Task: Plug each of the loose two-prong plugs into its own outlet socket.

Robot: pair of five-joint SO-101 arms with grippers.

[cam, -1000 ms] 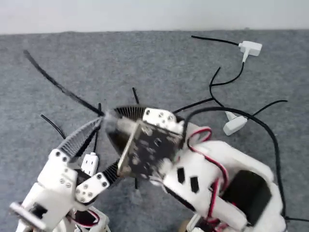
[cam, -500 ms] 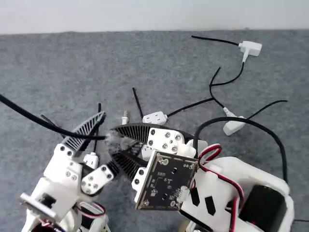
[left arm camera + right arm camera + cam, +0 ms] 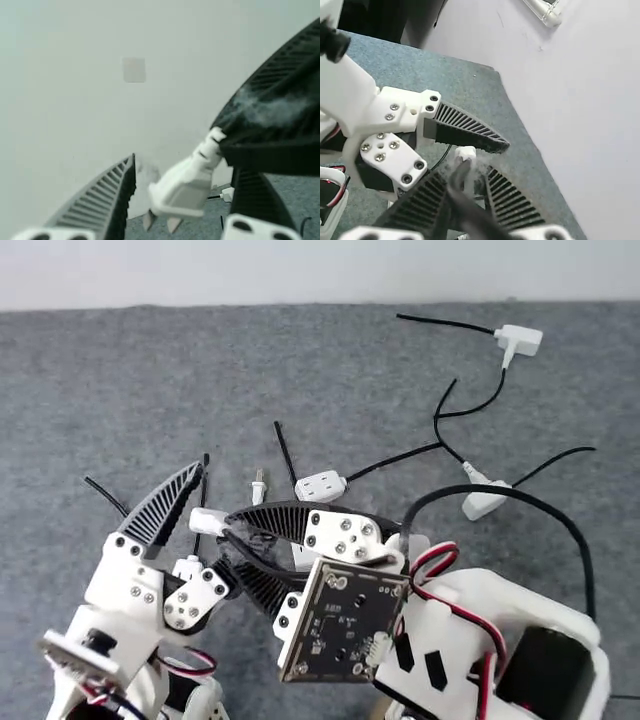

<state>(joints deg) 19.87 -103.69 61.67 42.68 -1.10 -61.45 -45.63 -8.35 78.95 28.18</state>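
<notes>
The two-prong plug (image 3: 182,187) is clamped at its cord end by the closed right pincer (image 3: 228,528) and is held inside the gap of the wide-open, empty left pincer (image 3: 215,520).

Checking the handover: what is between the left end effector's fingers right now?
In the left wrist view, a white two-prong plug sits inside the open left end effector, gripped at its cord end by the right end effector.
</notes>
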